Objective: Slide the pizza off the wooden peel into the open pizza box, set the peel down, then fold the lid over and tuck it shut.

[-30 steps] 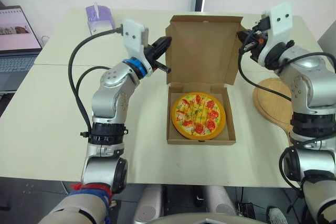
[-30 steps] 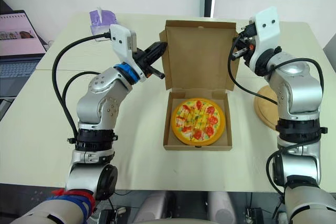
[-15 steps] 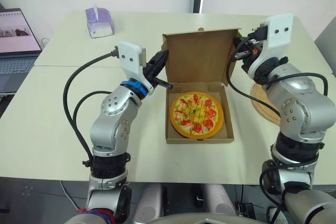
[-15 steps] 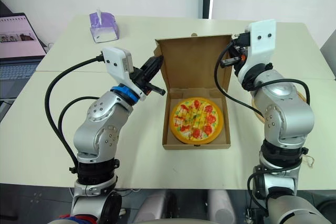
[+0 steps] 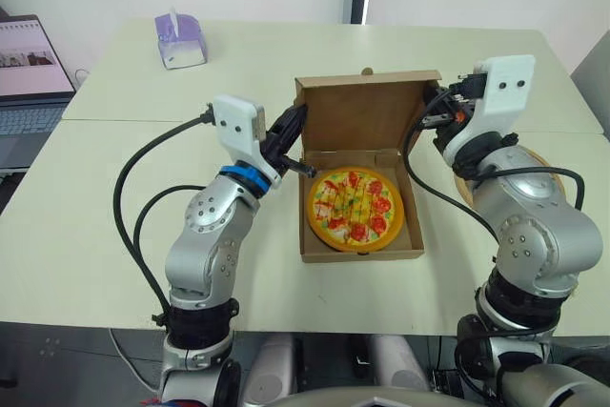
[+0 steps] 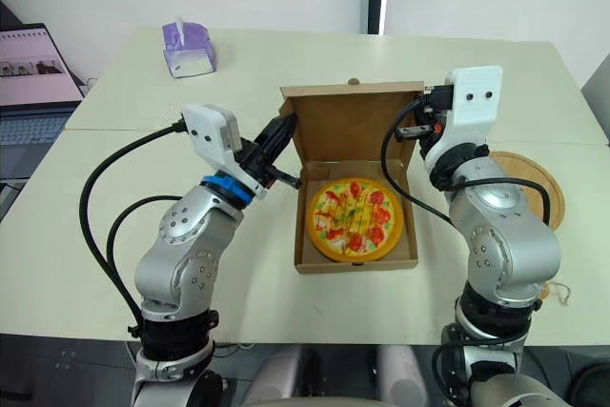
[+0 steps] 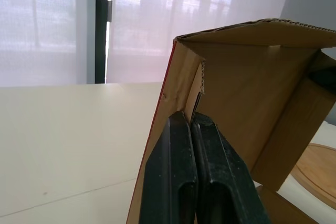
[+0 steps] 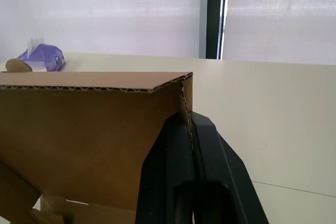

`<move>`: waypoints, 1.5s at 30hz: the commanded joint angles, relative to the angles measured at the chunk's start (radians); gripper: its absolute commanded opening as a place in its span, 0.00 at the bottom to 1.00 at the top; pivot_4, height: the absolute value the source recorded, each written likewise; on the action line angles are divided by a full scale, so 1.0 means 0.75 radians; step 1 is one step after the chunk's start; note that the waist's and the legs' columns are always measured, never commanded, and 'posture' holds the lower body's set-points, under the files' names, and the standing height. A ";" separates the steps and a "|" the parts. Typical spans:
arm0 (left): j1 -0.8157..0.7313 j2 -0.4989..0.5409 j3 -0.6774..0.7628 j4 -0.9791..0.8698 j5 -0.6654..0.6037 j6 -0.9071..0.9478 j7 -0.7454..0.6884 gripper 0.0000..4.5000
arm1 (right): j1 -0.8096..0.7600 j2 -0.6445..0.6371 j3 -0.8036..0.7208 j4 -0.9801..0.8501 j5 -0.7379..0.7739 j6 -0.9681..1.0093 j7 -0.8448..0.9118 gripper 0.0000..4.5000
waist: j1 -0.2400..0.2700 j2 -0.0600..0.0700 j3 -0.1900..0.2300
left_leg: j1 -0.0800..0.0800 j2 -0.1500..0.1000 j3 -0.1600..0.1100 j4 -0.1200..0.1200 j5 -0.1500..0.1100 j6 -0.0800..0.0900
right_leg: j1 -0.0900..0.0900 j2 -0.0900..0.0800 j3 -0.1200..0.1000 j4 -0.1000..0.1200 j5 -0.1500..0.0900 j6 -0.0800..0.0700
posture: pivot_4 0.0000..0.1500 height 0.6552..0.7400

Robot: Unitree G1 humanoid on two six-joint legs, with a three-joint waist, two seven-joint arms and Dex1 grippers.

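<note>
Pizza box [image 5: 362, 253] at the centre of a pale table [image 5: 95, 188], seen from the robot's head. The pizza [image 5: 355, 209] lies flat inside it, and the round wooden peel [image 6: 529, 183] rests on the table at three o'clock of the box. The lid [image 5: 362, 107] stands half folded, tilted forward over the pizza.

To fold it well, I judge both arms should lower together and evenly so the lid does not twist. The side flaps should slip inside the box walls before the tuck.

The left gripper [image 7: 190, 119], at ten o'clock of the pizza, has its two black fingers pressed together on the lid's left side flap. The right gripper [image 8: 188, 120], at two o'clock, pinches the lid's right corner edge likewise, with only cardboard between its fingers.
</note>
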 commanded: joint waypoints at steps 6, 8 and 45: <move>0.122 0.062 -0.089 -0.182 -0.128 -0.010 -0.107 0.00 | 0.088 0.067 0.056 -0.161 0.097 0.096 0.037 0.00 | -0.003 0.001 -0.001 | 0.000 0.001 0.000 0.000 -0.003 0.005 | 0.000 0.001 0.000 0.000 0.000 0.000 | 1.00 1.00; 0.163 0.088 -0.091 -0.197 -0.133 -0.027 -0.123 0.00 | 0.116 0.074 0.052 -0.194 0.107 0.110 0.044 0.00 | -0.004 0.001 -0.002 | 0.001 0.001 0.000 0.000 -0.003 0.005 | 0.000 0.001 0.000 -0.001 0.000 0.000 | 1.00 1.00; 0.349 0.265 -0.081 -0.284 -0.175 -0.061 -0.137 0.00 | 0.550 -0.052 0.079 -0.385 0.273 -0.029 0.155 0.42 | -0.008 0.001 -0.014 | 0.024 0.004 -0.002 -0.015 -0.004 0.008 | 0.024 0.007 0.000 -0.019 -0.002 0.000 | 1.00 1.00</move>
